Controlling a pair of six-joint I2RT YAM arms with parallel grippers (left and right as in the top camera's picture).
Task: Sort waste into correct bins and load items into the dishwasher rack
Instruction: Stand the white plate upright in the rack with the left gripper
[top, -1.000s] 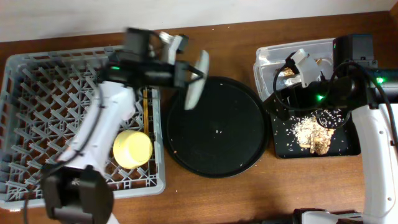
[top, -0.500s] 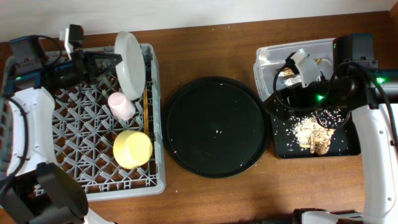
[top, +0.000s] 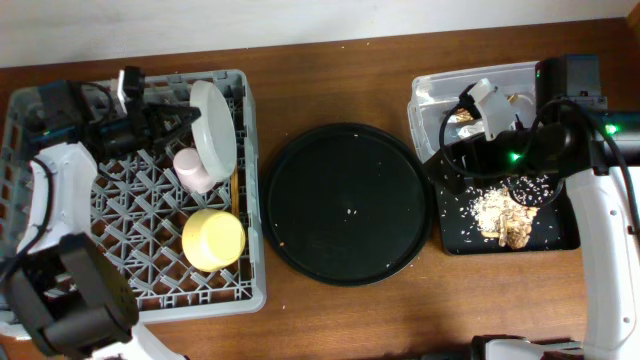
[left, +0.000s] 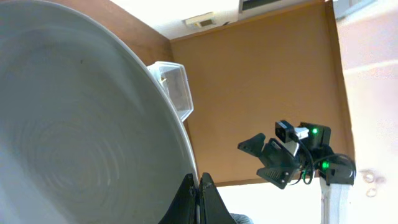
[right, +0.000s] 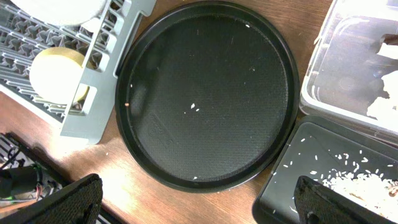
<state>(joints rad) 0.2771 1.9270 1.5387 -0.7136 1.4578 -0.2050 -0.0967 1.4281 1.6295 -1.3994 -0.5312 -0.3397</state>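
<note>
Left hand (top: 188, 118) clamps white plate (top: 215, 130), tilted over rack (top: 150, 300) far-right, unreleased. Pink cup (top: 192, 168), yellow bowl (top: 213, 239), chopsticks (top: 233, 185) racked; scraps (top: 500, 215) in black tray (top: 560, 235). Right hand (right: 199, 205) spread wide, empty.

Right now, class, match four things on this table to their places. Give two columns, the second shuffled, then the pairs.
1 plate
2 bowl
3 scraps
4 round tray

a on the rectangular tray
b gripped by the left claw
c loose in the rack
d between rack and rectangular tray

Pairs: 1-b, 2-c, 3-a, 4-d
</note>
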